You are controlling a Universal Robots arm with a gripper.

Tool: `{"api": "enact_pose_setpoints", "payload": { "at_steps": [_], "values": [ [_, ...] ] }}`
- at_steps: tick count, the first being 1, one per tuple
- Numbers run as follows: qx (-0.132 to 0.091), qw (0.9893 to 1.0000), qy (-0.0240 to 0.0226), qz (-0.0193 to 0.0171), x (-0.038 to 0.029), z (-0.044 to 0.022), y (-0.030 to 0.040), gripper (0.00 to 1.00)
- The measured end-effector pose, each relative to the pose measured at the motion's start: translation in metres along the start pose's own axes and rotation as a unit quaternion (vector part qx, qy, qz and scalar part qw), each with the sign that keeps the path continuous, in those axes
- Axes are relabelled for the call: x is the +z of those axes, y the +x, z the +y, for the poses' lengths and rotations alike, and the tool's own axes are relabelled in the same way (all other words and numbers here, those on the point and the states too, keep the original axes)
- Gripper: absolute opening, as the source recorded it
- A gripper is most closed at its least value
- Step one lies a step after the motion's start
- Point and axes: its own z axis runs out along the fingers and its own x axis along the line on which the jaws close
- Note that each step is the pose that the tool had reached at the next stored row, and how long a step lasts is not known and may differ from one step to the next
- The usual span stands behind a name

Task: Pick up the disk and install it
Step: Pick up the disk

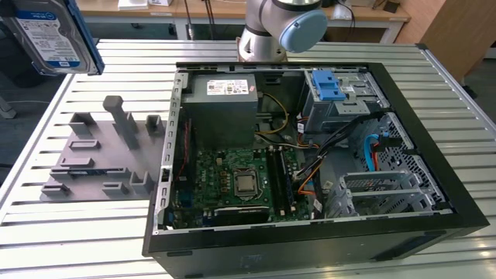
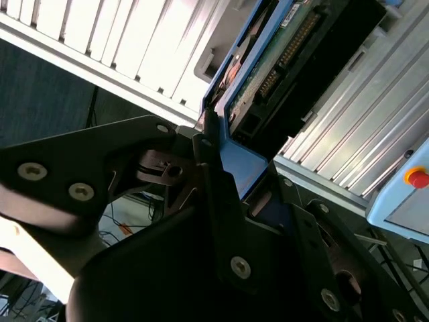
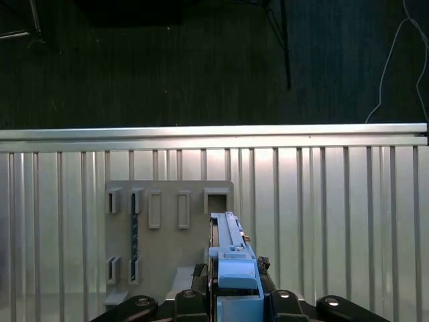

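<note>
Worktop: you have a slatted metal worktop carrying an open computer case and a grey slotted holder.
Tool: your tool is clenched on the disk.
Disk: lifted off the worktop near the holder, well apart from the case.

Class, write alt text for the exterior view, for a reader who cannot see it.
The disk hangs raised at the exterior view's upper left. Below, a slatted metal table bears an open computer case, with a grey holder block on the exterior view's left of it.
</note>
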Motion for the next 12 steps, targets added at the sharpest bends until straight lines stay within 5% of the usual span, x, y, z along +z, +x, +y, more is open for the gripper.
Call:
{"api": "enact_pose_setpoints", "payload": {
  "at_steps": [12],
  "values": [
    [0.0,1.0,0.0007,0.0,-0.0221,0.0,-0.0008,0.36]
  ]
}}
